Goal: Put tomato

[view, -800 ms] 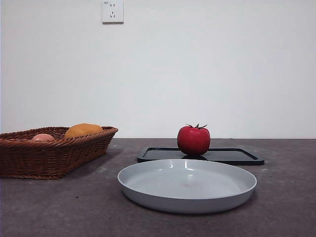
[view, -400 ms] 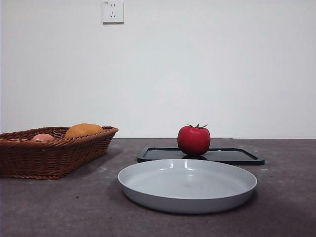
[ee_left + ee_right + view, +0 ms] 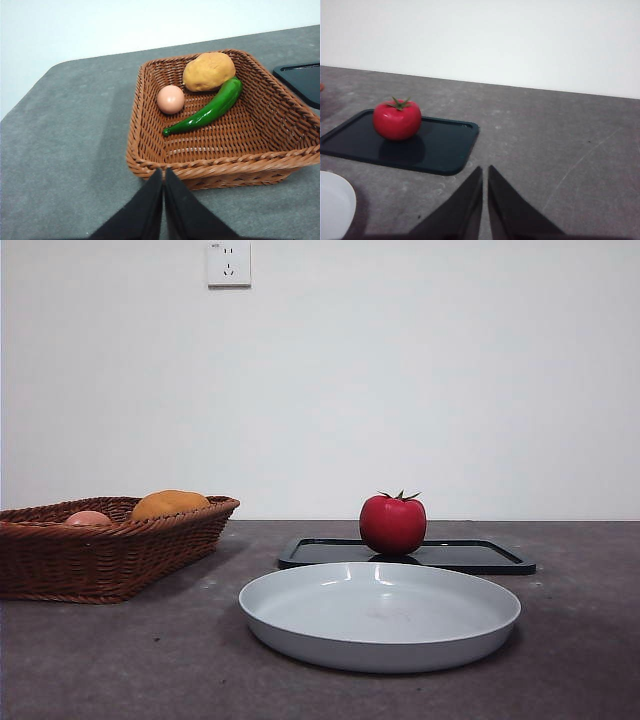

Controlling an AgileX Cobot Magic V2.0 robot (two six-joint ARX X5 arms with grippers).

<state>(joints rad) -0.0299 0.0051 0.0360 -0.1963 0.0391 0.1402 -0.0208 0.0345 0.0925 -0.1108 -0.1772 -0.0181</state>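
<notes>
the tomato (image 3: 392, 524) sits upright on the black tray (image 3: 480, 558), toward the tray's 9 o'clock end in the front view, stem up, nothing touching it, and no arm shows in that view at all. the right gripper (image 3: 485, 172) hangs above the bare table (image 3: 560, 140) with its jaws pressed together, and from its wrist view the tomato (image 3: 397, 120) lies off around 10 o'clock, well apart, with the tray (image 3: 445, 150) between. the left gripper (image 3: 163, 175) is also closed, empty, hovering just outside the near rim of the wicker basket (image 3: 150, 165), which holds a yellow fruit (image 3: 208, 71), a pink egg-like fruit (image 3: 170, 99) and a green pepper (image 3: 205, 111); it looks like the waiting arm. the reach has already begun, and the right arm is the one making it. to do this well, open the jaws wide first, since the fruit is round and glossy and could squirt out of a narrow or off-centre pinch. come down from above so the jaws straddle its widest part, clear of the spiky stem, and close gently. lift straight up before travelling so it clears the tray's raised lip. the grey plate (image 3: 380, 615) sits at 6 o'clock from the tray, just in front, a probable drop spot; set it down low in the middle so it won't roll.
</notes>
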